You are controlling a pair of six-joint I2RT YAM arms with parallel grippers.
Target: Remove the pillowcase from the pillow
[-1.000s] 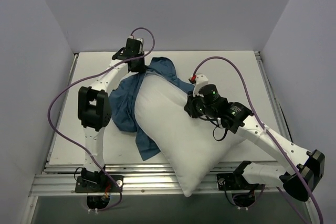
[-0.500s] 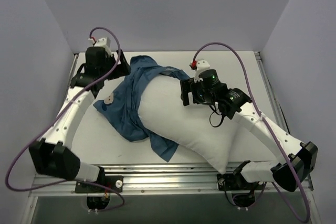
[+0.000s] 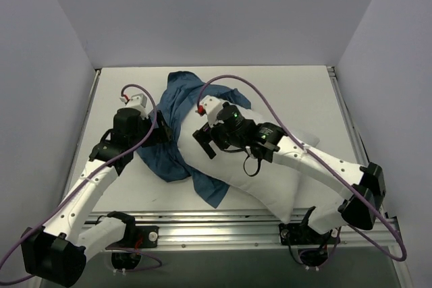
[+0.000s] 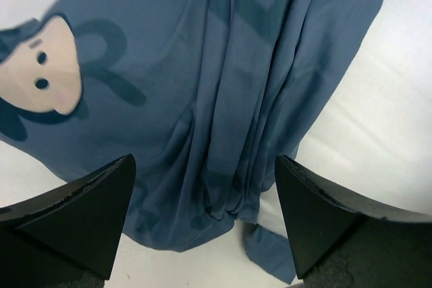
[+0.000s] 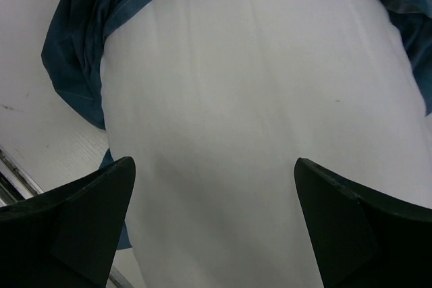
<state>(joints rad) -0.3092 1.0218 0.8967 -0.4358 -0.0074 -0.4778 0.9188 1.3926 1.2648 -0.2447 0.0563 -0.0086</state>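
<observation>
The white pillow lies slantwise across the table, its far-left end still inside the bunched blue pillowcase. My left gripper hovers open over the cloth at the pillow's left side. In the left wrist view the left gripper hangs above the folds of the pillowcase, beside a printed cartoon face, holding nothing. My right gripper stands open above the bare pillow. In the right wrist view the right gripper hangs above the pillow, with the pillowcase at the upper corners.
The white table is walled at the back and on both sides. A metal rail runs along the near edge, and the pillow's near corner reaches it. Purple cables loop above both arms.
Both grippers have opened and let go. The left arm swung from the far-left corner back toward the near side, over the cloth. The right gripper moved left over the pillow, which settled flat.
</observation>
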